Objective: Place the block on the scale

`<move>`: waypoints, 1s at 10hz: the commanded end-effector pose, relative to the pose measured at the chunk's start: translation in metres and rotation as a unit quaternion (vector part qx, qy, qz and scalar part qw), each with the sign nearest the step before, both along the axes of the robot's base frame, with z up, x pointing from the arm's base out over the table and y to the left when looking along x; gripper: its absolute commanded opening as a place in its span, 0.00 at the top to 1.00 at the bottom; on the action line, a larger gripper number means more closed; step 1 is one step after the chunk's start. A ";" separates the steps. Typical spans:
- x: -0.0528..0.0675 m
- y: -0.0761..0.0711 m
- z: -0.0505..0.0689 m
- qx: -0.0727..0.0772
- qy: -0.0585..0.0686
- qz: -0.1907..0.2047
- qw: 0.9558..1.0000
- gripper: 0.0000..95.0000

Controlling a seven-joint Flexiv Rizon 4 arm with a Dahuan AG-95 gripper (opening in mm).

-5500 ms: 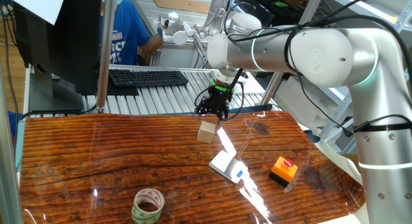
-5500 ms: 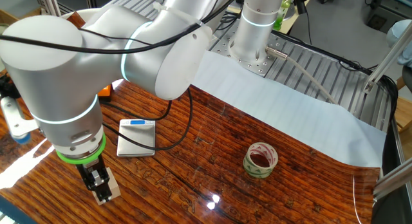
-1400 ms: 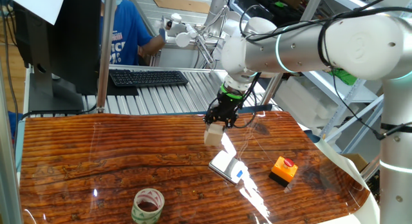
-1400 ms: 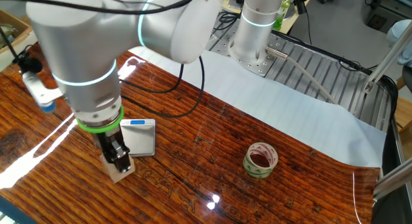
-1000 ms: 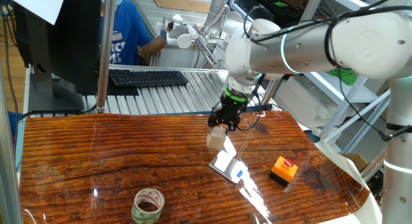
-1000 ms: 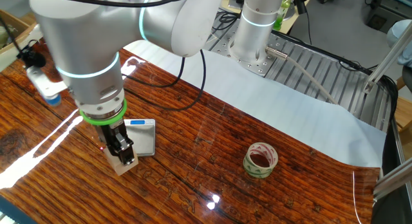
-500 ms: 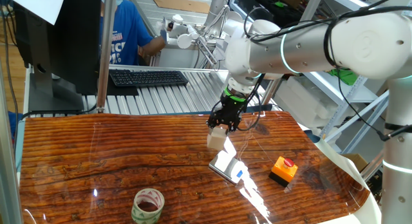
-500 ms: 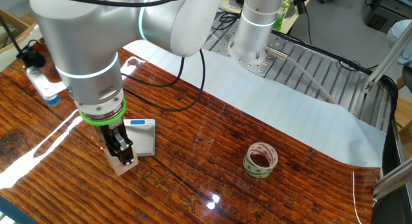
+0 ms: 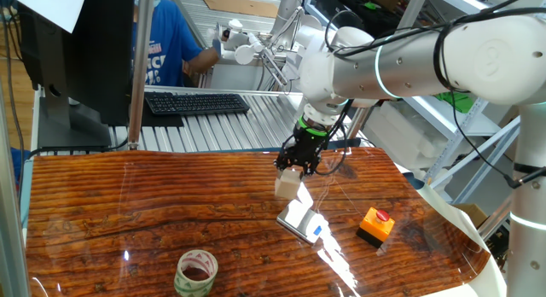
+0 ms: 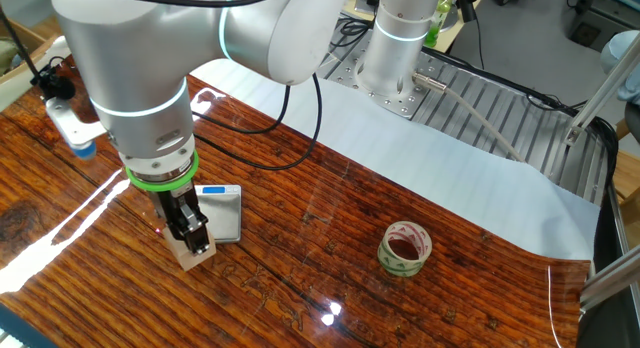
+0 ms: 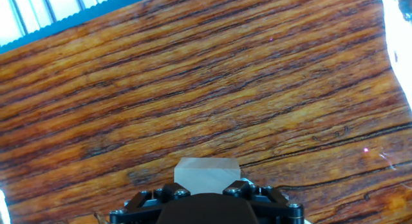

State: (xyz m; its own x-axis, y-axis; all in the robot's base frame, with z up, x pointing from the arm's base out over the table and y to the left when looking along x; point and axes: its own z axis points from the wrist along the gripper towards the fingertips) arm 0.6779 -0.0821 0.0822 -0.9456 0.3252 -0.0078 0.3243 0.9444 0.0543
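A: Carrying stage, I'd say. The gripper [image 9: 297, 166] is clamped on the block [image 9: 287, 184], held above the wood table [image 9: 128, 212].

B: Yep. The scale [image 10: 221, 210] sits just beside and below it, so next is a small sideways shift, then lower. Tape roll [image 10: 404, 247] and orange button box [image 9: 375, 225] sit well apart.

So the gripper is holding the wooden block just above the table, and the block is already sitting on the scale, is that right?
Not quite. The gripper does hold the block, but the block is not on the scale. The other fixed view shows the block beside the plate, above bare wood; the scale's top carries nothing. The hand view agrees, with only wood grain beneath the block.
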 end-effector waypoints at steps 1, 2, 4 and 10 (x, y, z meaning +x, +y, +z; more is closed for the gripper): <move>0.000 0.001 0.000 0.003 0.003 0.000 1.000 0.80; 0.001 0.001 0.000 0.002 0.002 -0.003 1.000 0.80; 0.001 0.001 0.000 0.002 0.003 -0.008 1.000 0.80; 0.001 0.001 0.000 0.006 -0.001 -0.031 1.000 1.00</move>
State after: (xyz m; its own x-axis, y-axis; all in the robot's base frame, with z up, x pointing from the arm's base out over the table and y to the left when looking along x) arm 0.6808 -0.0820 0.0817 -0.9273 0.3741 -0.0111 0.3725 0.9255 0.0682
